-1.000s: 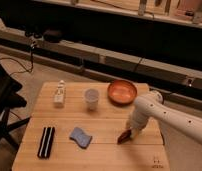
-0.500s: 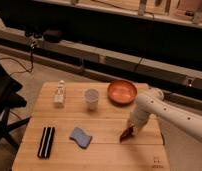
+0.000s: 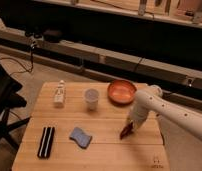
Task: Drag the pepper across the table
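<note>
We see the gripper (image 3: pixel 130 126) down at the pepper (image 3: pixel 126 131), at about four o'clock on the wooden surface (image 3: pixel 101 155); we cannot tell how its jaws stand. At twelve o'clock sits a pale cup (image 3: pixel 91 99), with the orange bowl (image 3: pixel 121 92) at one o'clock. A blue sponge (image 3: pixel 81 137) lies near six o'clock.
</note>
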`<state>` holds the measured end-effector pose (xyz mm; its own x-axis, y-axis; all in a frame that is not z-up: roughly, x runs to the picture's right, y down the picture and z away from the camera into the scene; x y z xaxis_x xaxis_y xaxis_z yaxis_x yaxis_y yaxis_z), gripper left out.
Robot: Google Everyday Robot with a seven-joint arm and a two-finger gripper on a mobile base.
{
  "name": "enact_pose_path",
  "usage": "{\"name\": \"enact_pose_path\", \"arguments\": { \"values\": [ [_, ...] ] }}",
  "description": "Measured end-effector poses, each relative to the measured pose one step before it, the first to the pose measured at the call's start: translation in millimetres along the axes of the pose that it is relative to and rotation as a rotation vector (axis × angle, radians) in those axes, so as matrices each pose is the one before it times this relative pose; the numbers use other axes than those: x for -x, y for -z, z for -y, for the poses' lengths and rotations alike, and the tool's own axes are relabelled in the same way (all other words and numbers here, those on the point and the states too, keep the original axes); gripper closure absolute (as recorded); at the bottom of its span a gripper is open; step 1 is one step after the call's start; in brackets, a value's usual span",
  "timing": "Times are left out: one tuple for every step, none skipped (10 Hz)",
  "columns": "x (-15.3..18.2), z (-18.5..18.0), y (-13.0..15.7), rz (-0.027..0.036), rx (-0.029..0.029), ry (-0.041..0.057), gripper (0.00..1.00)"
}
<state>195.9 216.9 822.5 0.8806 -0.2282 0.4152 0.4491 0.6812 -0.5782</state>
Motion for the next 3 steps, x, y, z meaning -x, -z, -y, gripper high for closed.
{"name": "enact_pose_path", "arguments": {
  "values": [
    [0.14,6.11,0.16,-0.00052,0.00104,-0.00752,0.81],
    [-2.58,5.93,0.7,-0.00019,-0.00027,0.01044,0.81],
    [-2.02,2.39,0.23,-0.00001,-0.00024,0.01134,0.81]
  ]
}}
